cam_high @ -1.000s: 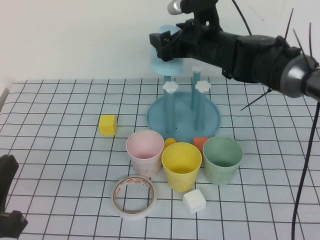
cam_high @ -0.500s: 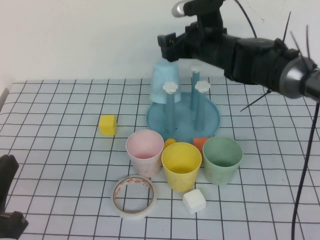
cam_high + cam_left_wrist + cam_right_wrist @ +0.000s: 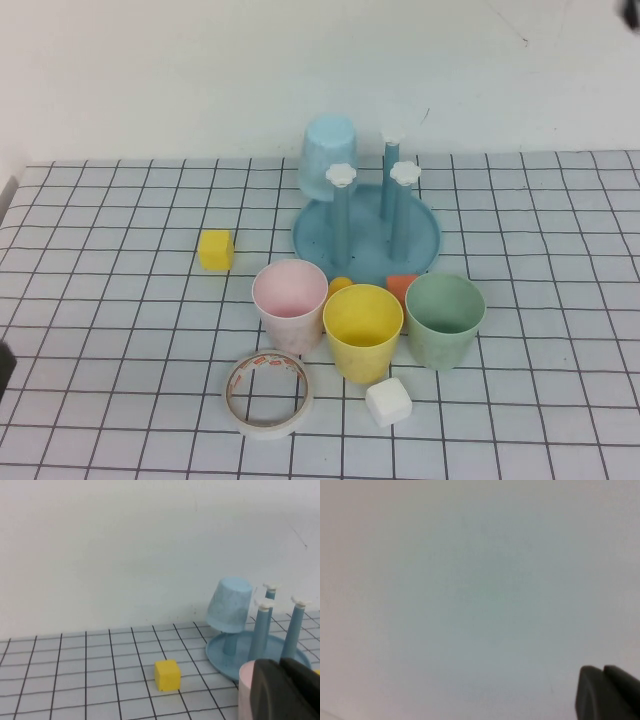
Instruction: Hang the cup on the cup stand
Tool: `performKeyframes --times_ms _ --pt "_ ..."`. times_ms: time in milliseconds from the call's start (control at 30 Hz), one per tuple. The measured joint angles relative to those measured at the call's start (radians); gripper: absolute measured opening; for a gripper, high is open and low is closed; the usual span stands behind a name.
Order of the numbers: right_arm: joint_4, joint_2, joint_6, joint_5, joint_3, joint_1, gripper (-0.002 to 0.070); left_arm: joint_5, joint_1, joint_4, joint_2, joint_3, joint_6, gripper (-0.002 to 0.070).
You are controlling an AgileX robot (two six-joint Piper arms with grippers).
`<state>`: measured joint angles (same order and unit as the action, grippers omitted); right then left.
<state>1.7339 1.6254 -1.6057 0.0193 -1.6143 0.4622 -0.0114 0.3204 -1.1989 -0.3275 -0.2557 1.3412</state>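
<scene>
The light blue cup [image 3: 327, 155] hangs upside down on the back left peg of the blue cup stand [image 3: 420, 238], slightly tilted. It also shows in the left wrist view [image 3: 229, 604], over the stand's tray [image 3: 220, 654]. Three other pegs with white caps stand bare. My right gripper [image 3: 604, 682] is shut and empty, facing the blank wall, and is out of the high view. My left gripper [image 3: 282, 680] is shut and empty, well above the table's near left, with the pink cup [image 3: 244, 687] just beyond it.
A pink cup [image 3: 290, 303], a yellow cup [image 3: 362, 330] and a pale green cup [image 3: 444, 320] stand in a row in front of the stand. A tape roll [image 3: 267, 394], a white cube [image 3: 388, 402], a yellow cube [image 3: 215, 249] and an orange block [image 3: 402, 287] lie nearby.
The right arm let go of the blue cup over the back left peg, then withdrew up and out of the high view. The cup stays on the peg.
</scene>
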Motion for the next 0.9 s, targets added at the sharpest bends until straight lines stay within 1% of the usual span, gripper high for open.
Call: performKeyframes --times_ms 233,267,300,433,533,733,900 --pt "0.000 -0.367 -0.054 0.008 0.412 0.001 0.0000 0.011 0.000 0.000 0.148 0.097 0.000 -0.0001" --pt "0.000 -0.427 -0.058 0.011 0.463 0.001 0.0000 0.011 0.000 -0.002 0.163 0.103 0.000 -0.0001" --pt "0.000 -0.538 -0.063 0.013 0.550 0.001 0.0000 0.011 0.000 -0.008 0.179 0.111 0.000 -0.0001" --pt "0.000 -0.780 -0.069 0.013 0.723 0.001 0.0000 0.011 0.000 -0.023 0.184 0.114 0.000 -0.0001" --pt "0.000 -0.978 -0.071 -0.007 0.824 0.001 -0.0001 0.011 0.000 -0.030 0.184 0.114 -0.002 -0.0001" --pt "0.000 -1.321 -0.050 -0.068 0.993 0.001 -0.0001 0.011 0.000 -0.092 0.184 0.114 -0.002 -0.0001" --pt "0.000 -1.480 -0.033 -0.118 1.078 0.001 -0.0001 0.011 0.000 -0.126 0.184 0.114 -0.002 -0.0001"
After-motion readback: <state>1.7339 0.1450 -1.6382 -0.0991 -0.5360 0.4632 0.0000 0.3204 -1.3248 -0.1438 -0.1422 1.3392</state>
